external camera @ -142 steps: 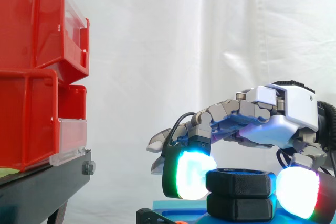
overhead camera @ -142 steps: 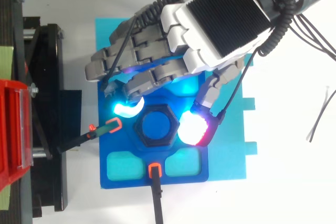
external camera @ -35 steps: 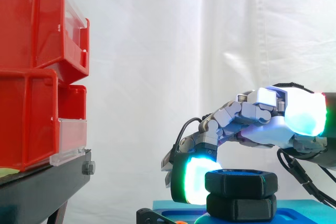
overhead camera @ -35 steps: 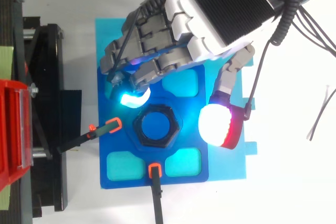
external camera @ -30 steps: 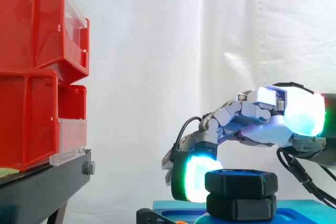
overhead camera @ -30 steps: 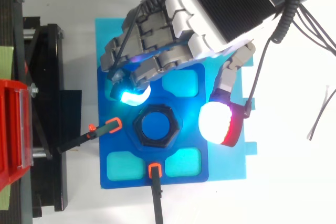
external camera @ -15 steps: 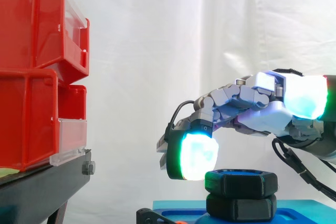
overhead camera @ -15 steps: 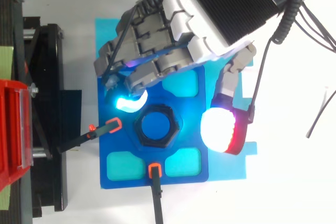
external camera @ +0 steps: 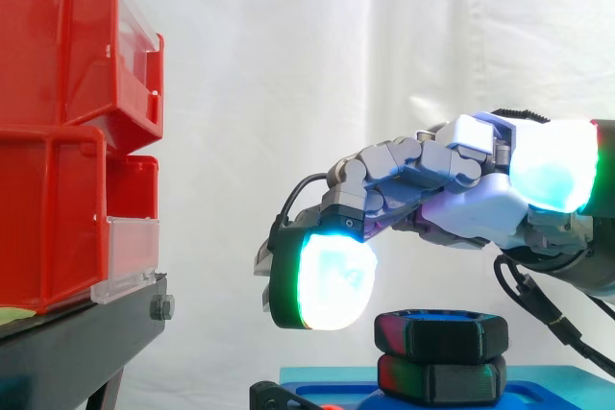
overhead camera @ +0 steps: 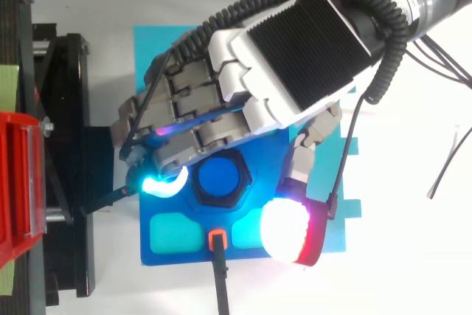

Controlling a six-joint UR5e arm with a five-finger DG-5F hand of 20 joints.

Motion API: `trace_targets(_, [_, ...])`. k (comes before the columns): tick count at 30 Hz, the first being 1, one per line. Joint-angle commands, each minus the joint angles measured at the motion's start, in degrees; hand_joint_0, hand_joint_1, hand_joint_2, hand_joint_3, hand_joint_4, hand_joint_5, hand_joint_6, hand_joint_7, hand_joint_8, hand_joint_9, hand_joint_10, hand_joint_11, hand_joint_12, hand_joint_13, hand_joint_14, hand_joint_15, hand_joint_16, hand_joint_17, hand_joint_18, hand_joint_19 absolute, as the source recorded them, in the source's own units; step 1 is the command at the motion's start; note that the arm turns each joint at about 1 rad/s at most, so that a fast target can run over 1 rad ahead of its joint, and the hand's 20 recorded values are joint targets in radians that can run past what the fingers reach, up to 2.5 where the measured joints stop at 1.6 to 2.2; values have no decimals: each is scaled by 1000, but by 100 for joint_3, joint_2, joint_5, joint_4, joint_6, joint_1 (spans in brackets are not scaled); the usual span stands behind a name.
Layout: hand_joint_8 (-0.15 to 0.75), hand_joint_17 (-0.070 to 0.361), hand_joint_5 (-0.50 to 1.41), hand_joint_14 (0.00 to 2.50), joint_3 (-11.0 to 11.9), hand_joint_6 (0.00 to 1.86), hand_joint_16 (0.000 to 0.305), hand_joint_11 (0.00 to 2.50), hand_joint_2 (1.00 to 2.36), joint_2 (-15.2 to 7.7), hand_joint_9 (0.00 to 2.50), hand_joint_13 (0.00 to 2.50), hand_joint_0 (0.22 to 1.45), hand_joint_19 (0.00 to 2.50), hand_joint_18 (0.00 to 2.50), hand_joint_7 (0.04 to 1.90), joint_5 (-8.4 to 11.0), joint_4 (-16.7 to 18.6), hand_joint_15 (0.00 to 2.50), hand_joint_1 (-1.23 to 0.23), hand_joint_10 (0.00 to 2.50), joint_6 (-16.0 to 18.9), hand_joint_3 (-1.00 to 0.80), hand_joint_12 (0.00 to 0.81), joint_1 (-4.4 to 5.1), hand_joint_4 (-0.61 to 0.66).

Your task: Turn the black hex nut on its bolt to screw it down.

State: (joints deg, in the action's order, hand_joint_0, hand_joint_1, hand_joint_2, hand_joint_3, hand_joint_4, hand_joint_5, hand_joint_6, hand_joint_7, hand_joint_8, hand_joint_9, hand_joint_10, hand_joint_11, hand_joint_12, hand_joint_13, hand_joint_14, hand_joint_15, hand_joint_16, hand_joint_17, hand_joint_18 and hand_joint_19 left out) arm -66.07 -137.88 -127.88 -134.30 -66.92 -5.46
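Fingers are hanging spread apart and gripping nothing right now, with the hand hovering over the work. Furthest left, the lit-up one nearest the side camera is floating just up and to the left of the black hex nut, not touching it. The nut is sitting in the middle on its bolt, stacked over a second black hex piece on the blue fixture plate. Over on the right, the thumb is riding way higher than the nut. So I'm guessing it's setting up a grip rather than actually turning. Next it's going to need to drop down, pinch opposite flats between finger and thumb, then twist to screw it down.
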Motion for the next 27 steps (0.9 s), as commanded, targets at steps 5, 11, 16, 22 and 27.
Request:
trace_targets(5, [401, 149, -152, 8, -28, 591, 66, 438, 1000, -134, 620, 725, 397, 419, 850, 973, 114, 53, 255, -94, 9, -6, -500, 446, 72, 376])
trace_targets(11, [401, 149, -152, 8, -20, 590, 66, 437, 1000, -230, 619, 725, 397, 421, 851, 977, 140, 255, 259, -96, 9, 179, -500, 446, 98, 369])
trace_targets(16, [401, 148, -156, 8, -20, 615, 66, 439, 1000, -239, 623, 725, 398, 419, 852, 948, 140, 255, 259, -100, 9, 188, -500, 447, 98, 375])
trace_targets(22, [400, 147, -195, 8, -20, 800, 66, 435, 1000, -230, 624, 731, 403, 412, 853, 707, 123, 184, 257, -99, 12, 179, -500, 443, 89, 369])
trace_targets(27, [401, 146, -208, 7, -20, 877, 65, 452, 1000, -230, 627, 729, 406, 405, 853, 700, 88, 184, 248, -85, 9, 179, -500, 440, 63, 369])
